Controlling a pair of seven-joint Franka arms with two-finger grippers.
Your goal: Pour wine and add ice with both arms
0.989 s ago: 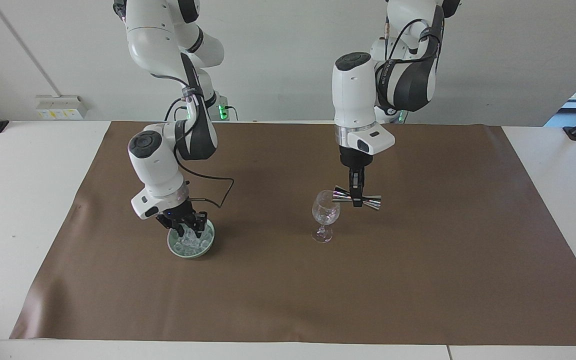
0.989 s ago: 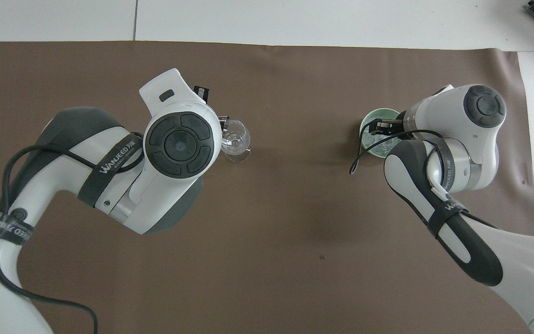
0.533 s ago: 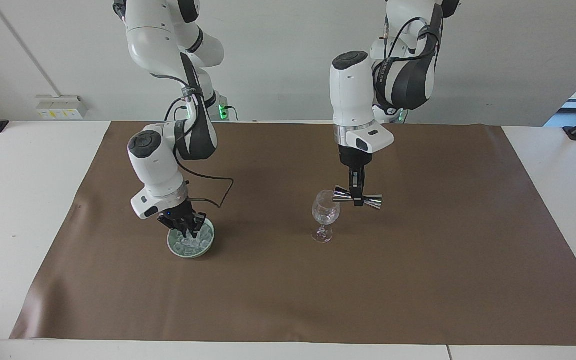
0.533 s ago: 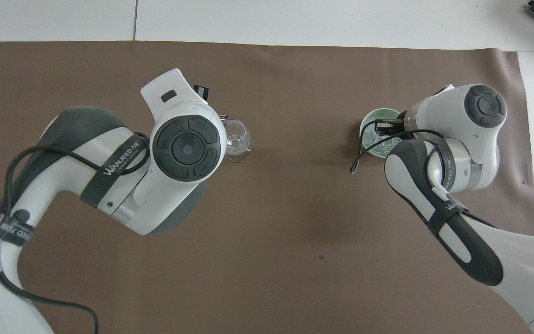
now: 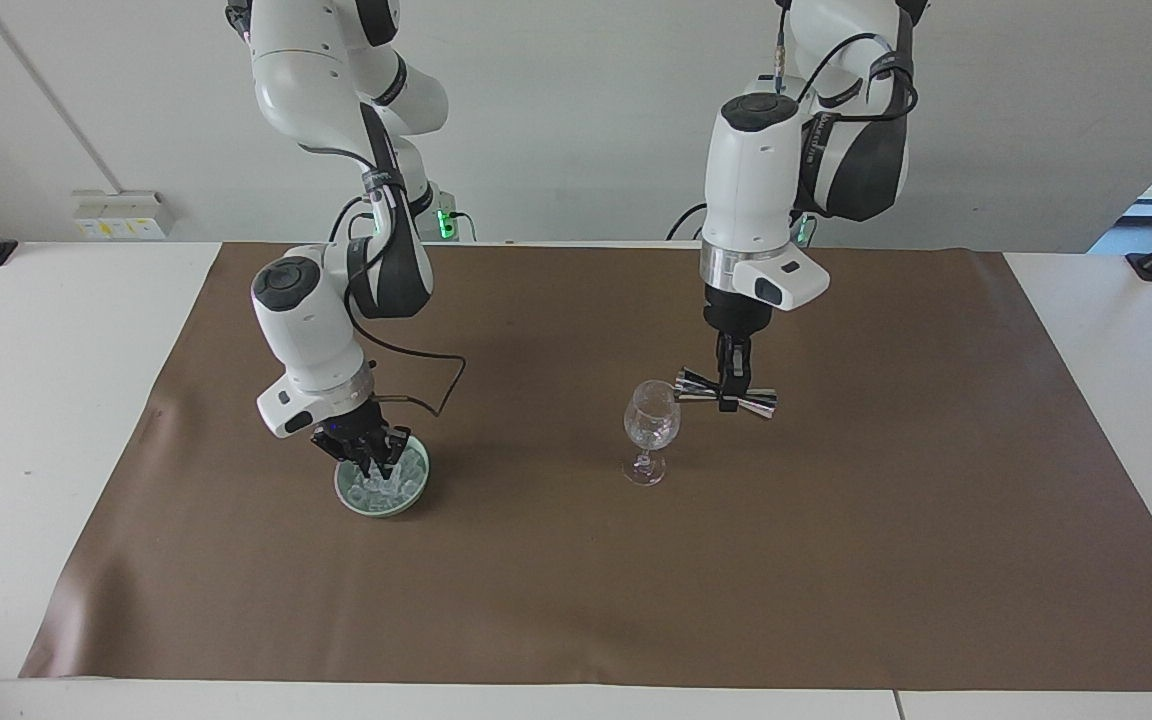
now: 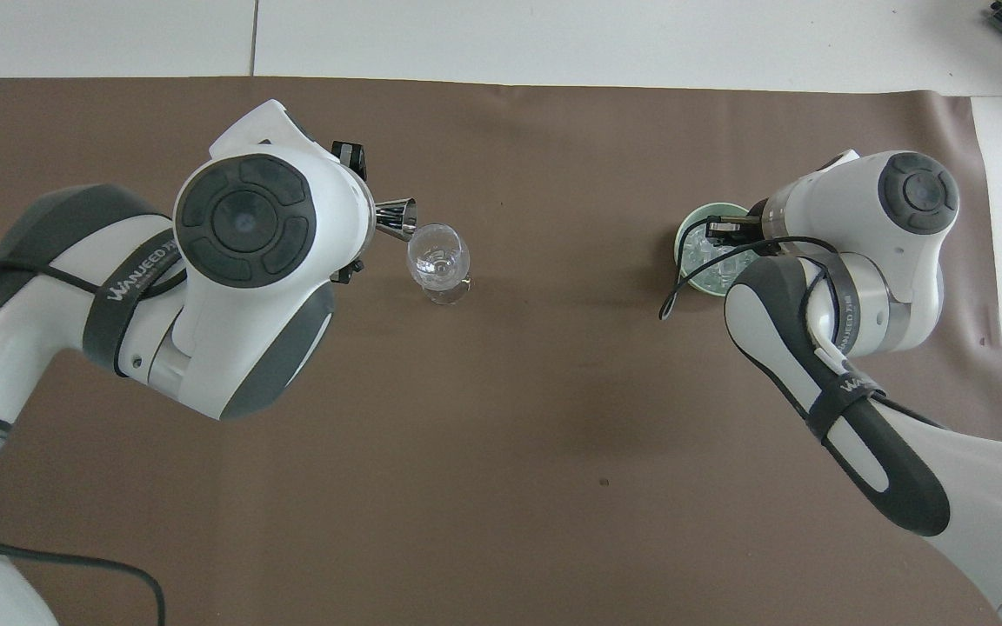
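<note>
- Ice [image 5: 388, 483] heaped in a green bowl [image 5: 414, 497] toward the right arm's end of the counter [image 5: 576, 580]
- Right tool [image 5: 368, 462] pinched shut down in the ice
- Left tool [image 5: 731, 392] clamps a steel jigger [image 5: 758, 402] sideways beside the wine glass [image 5: 651, 425] rim

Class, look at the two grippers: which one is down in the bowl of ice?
The right gripper, in the green bowl among the ice; the left gripper holds a metal jigger beside the glass.

One glass [image 5: 652, 424], one bowl [image 5: 382, 497], one jigger [image 5: 725, 393]
</note>
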